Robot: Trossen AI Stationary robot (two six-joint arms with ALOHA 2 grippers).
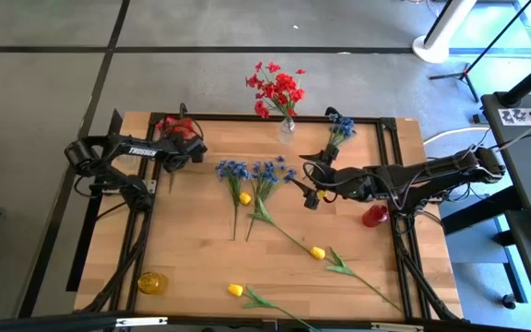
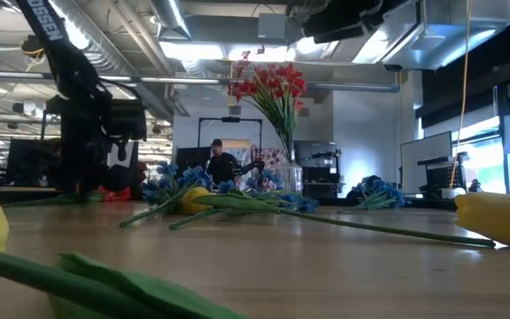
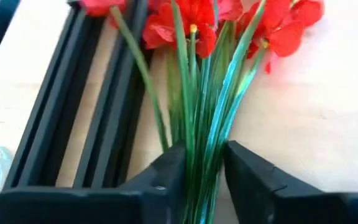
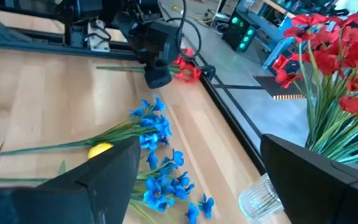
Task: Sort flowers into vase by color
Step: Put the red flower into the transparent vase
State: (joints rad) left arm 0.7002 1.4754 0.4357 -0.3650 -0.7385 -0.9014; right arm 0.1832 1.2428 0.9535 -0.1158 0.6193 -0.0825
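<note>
Two arms show in the high view: the left gripper (image 1: 181,140) is at the table's (image 1: 201,267) far left corner over a bunch of red flowers (image 1: 175,125), while the right gripper (image 1: 308,182) waits mid-table with its fingers spread wide and empty, near the glass vase (image 1: 287,124) of red blooms. In the low view, blue flowers (image 2: 168,184) and a yellow bud (image 2: 496,218) lie on the tabletop. The left wrist view shows the fingers (image 3: 166,177) narrowed around the red bunch's green stems (image 3: 201,124).
</note>
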